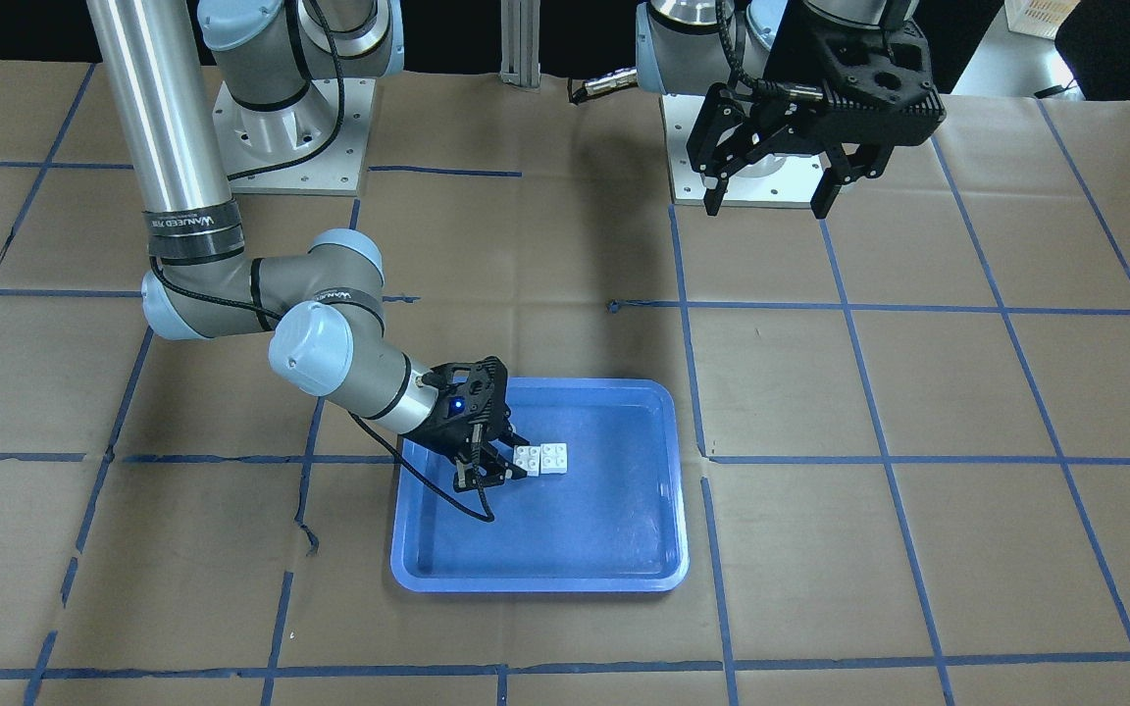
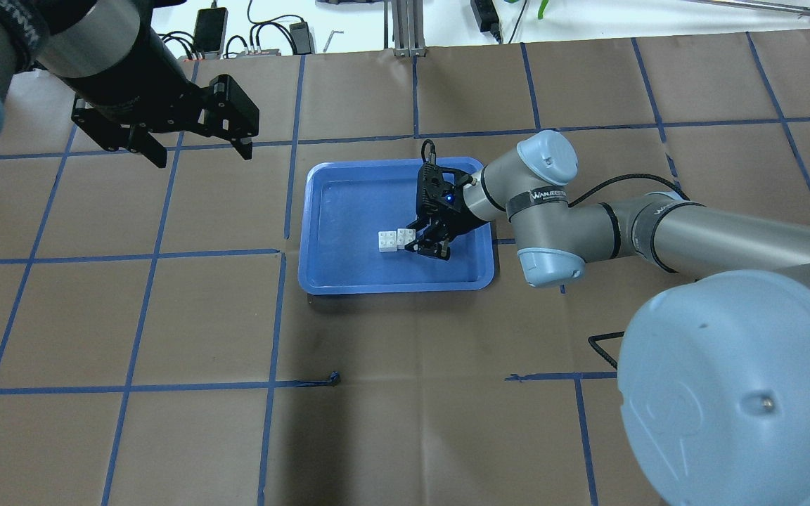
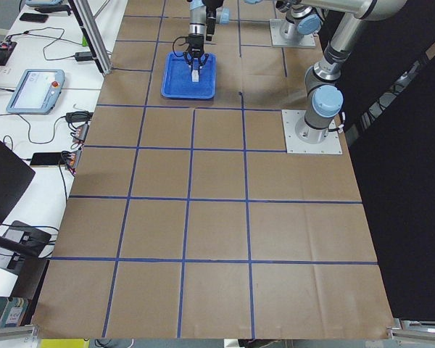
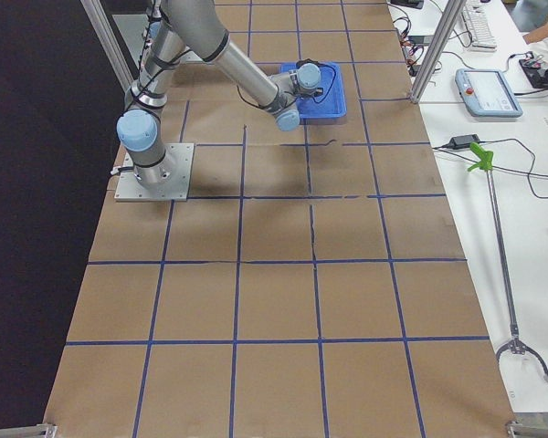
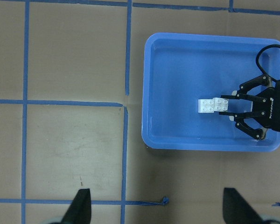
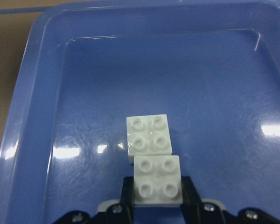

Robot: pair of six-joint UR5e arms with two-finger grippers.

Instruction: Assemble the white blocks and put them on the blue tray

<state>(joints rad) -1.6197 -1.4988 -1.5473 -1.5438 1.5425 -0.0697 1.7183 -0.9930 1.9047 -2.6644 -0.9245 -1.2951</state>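
While the right gripper [image 6: 157, 190] clamps one block [image 6: 157, 179] between its two black fingers [image 6: 188, 192], that block sits low inside the tray [image 6: 35, 107]. It is a small square brick of matte white plastic with four round studs on top. A second block [image 6: 148, 137], with the same shape and four studs, touches its far edge, shifted a little sideways; whether the two are locked together I cannot tell. Both blocks are near the middle of the single tray, which is glossy bright-blue plastic, rectangular, with rounded corners and a low rim. It lies on the bench [image 1: 918, 392], papered brown and gridded with blue tape. The left gripper [image 1: 769, 208] hangs well apart above the bench, jaws spread, empty.
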